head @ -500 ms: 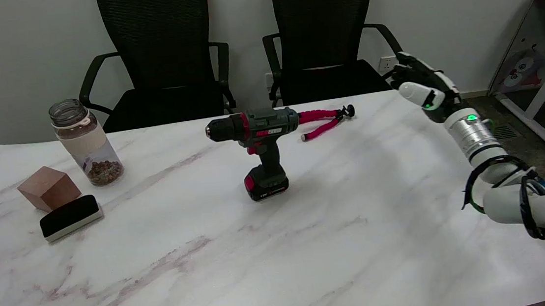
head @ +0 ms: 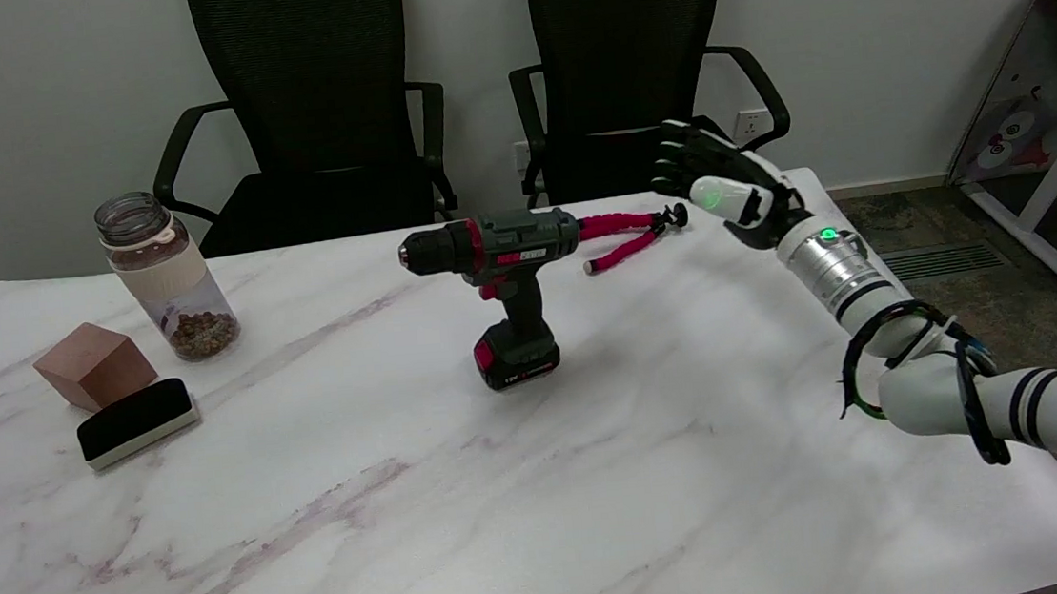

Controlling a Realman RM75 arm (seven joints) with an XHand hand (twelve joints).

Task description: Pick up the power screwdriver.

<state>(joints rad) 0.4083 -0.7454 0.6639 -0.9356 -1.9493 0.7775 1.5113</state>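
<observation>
The power screwdriver (head: 504,285) stands upright on its red-and-black battery base near the middle of the marble table (head: 469,494), chuck pointing left. Its body is dark grey-green with red trim. My right hand (head: 720,186) hovers in the air to the right of it, above the table's far right part, well apart from the tool. The fingers are spread and hold nothing. The white arm reaches in from the lower right.
A small tripod with pink flexible legs (head: 628,231) lies just behind the screwdriver, between it and my hand. At the left stand a glass jar (head: 165,276), a wooden cube (head: 94,366) and a black-topped eraser block (head: 137,422). Two black office chairs (head: 623,69) sit behind the table.
My right hand has moved left, from beyond the table's right edge to above the table, nearer the screwdriver. The screwdriver and the other objects have not moved.
</observation>
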